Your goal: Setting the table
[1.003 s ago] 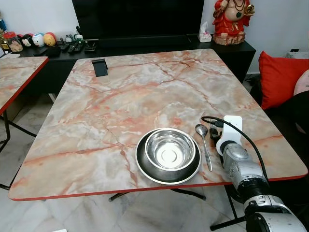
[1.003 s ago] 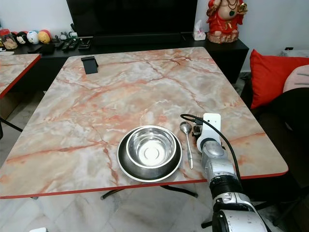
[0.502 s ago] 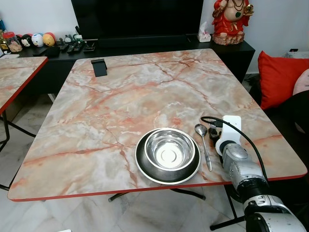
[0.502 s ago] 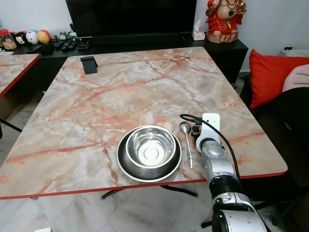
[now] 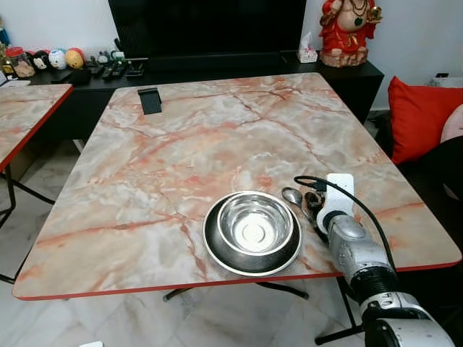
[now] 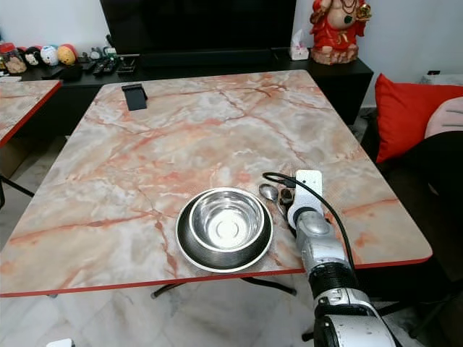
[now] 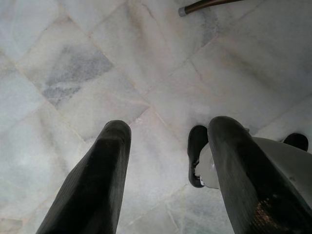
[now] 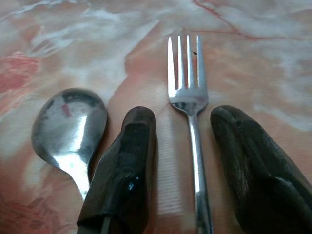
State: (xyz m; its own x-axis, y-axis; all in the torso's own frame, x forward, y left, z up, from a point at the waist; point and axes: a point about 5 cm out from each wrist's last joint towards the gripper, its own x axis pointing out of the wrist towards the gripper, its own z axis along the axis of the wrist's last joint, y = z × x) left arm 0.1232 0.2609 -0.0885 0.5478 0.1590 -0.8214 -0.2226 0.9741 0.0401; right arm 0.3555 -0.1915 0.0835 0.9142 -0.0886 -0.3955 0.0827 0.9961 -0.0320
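A steel bowl (image 5: 253,223) sits inside a dark-rimmed plate (image 5: 215,252) near the front edge of the marble table (image 5: 217,130). Just to its right lie a spoon (image 5: 291,194) and a fork (image 8: 187,87), side by side. My right gripper (image 8: 184,117) rests low over the table, open, with the fork's handle between its fingers (image 8: 126,161) and a gap on each side. The spoon (image 8: 73,122) lies just outside one finger. In the head views my right arm (image 5: 347,238) covers both handles. My left gripper (image 7: 168,129) hangs open over the tiled floor.
A black stand (image 5: 150,100) sits at the table's far left corner. A second marble table (image 5: 22,108) stands to the left and a red cushion (image 5: 416,119) to the right. Behind is a dark TV cabinet (image 5: 217,65) with a red figurine (image 5: 347,32).
My right arm has slid left toward the bowl. The spoon's head now lies slightly further left and its handle is covered by the arm.
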